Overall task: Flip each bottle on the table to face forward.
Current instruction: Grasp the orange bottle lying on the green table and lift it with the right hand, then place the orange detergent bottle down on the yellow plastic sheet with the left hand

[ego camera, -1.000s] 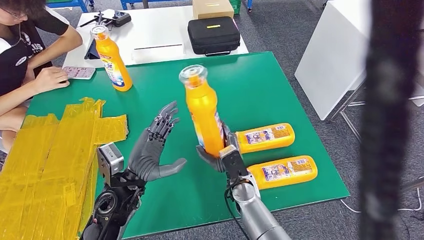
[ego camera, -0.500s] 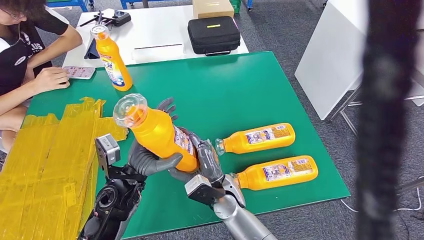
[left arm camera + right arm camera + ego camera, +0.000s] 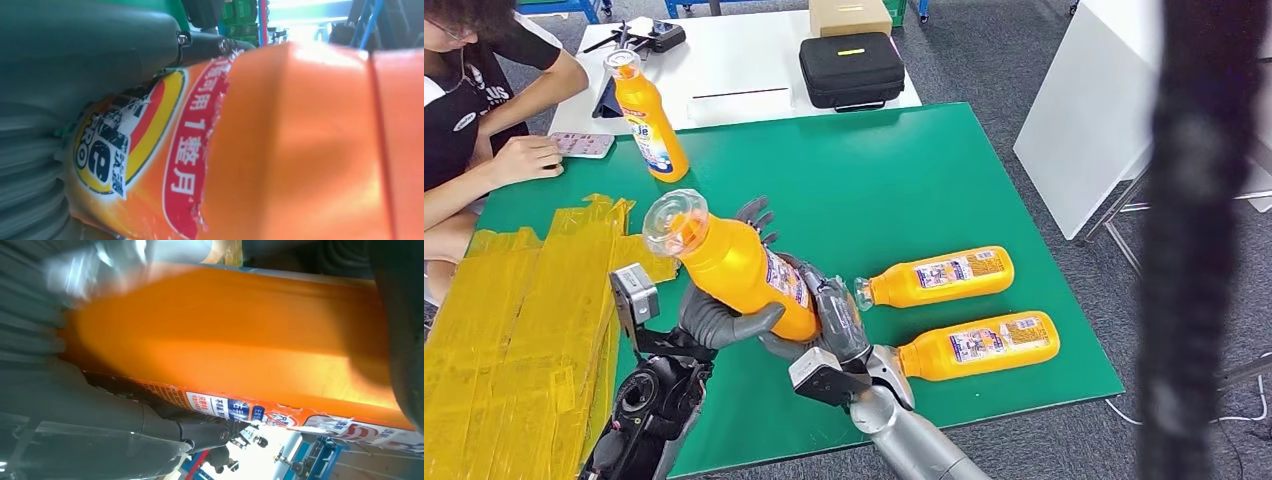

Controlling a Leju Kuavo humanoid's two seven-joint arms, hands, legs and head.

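Both robot hands clamped on one orange bottle (image 3: 734, 265), tilted above the green counter (image 3: 924, 170): left robot hand (image 3: 719, 318) under its middle, right robot hand (image 3: 834, 325) at its base.

Orange bottle (image 3: 742, 270) with clear cap, its label red, yellow, white and blue. Two more orange bottles (image 3: 939, 276) (image 3: 980, 343) lying with white-and-blue labels up. Fourth orange bottle (image 3: 646, 116), upright, with blue-and-white label. Bright green surface (image 3: 894, 180). Yellow crinkled tape sheets (image 3: 524, 310) along its left side. Dark grey left robot hand (image 3: 724, 315) and right robot hand (image 3: 829, 320); silver forearm. White second surface (image 3: 744, 70) carrying a black case (image 3: 851, 70) with a yellow stripe. Grey floor (image 3: 984, 60).
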